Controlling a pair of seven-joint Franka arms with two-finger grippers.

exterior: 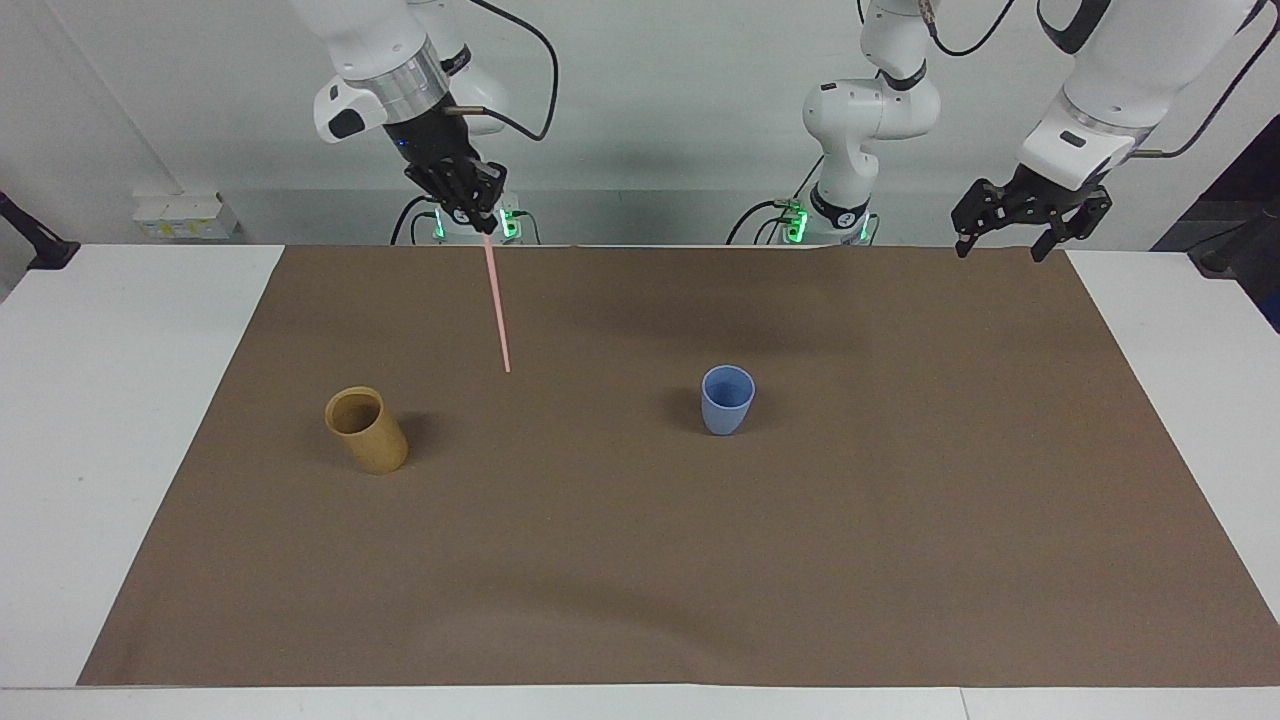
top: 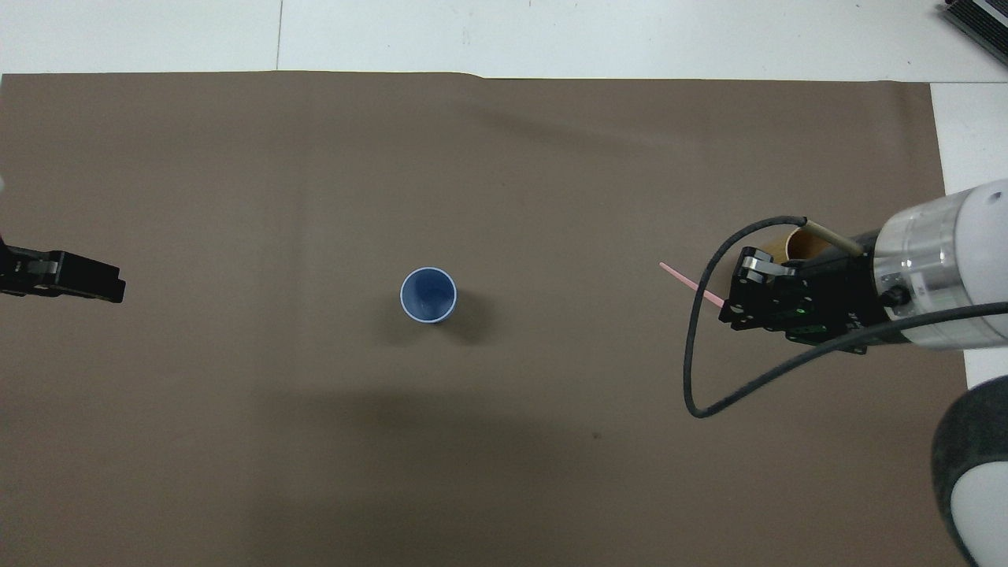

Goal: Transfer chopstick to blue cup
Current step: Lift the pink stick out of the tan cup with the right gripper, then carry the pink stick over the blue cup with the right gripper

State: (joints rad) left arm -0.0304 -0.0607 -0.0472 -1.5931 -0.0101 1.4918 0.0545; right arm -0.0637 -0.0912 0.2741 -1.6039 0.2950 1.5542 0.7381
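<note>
Chopstick [exterior: 497, 305] hangs near-vertical from the shut right pincer [exterior: 487, 228], over bare mat; blue cup [exterior: 727, 399] stands below, toward the waiting, open left pincer [exterior: 1003, 245].

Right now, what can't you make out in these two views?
- Overhead: most of the tan cup is hidden under the right gripper and its arm.
- Overhead: the chopstick's top end disappears into that gripper.
- Overhead: the left gripper is cut off by the picture edge, tips only.
- Facing: the inside of the blue cup barely shows.
</note>
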